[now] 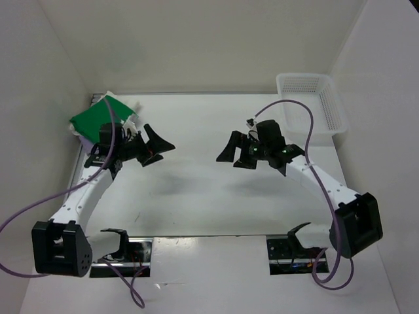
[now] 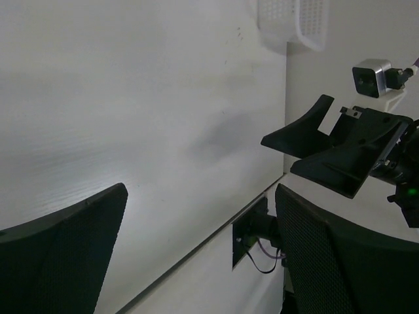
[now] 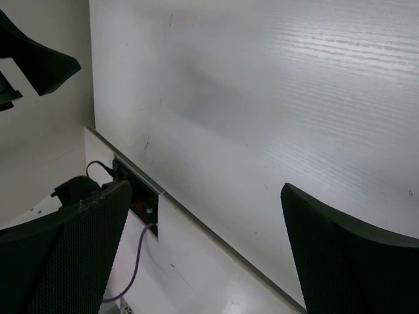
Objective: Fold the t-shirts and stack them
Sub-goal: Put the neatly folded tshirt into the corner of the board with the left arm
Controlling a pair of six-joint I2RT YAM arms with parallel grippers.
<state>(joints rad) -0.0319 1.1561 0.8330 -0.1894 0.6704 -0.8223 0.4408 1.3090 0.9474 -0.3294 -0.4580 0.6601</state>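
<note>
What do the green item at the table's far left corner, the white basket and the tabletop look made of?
Green t-shirt: soft matte cloth, judging by its rumpled, folded edges.
Basket: likely white moulded plastic; its walls are a regular open mesh.
Table: hard, white, slightly glossy board, perhaps laminate; a faint wood-like grain shows in the wrist views.

The green t-shirt (image 1: 90,120) is partly tucked behind the left arm (image 1: 88,193), and whatever's under it only shows as a pale sliver. Left wrist view chops the mesh basket (image 2: 294,23) off at the top.
</note>
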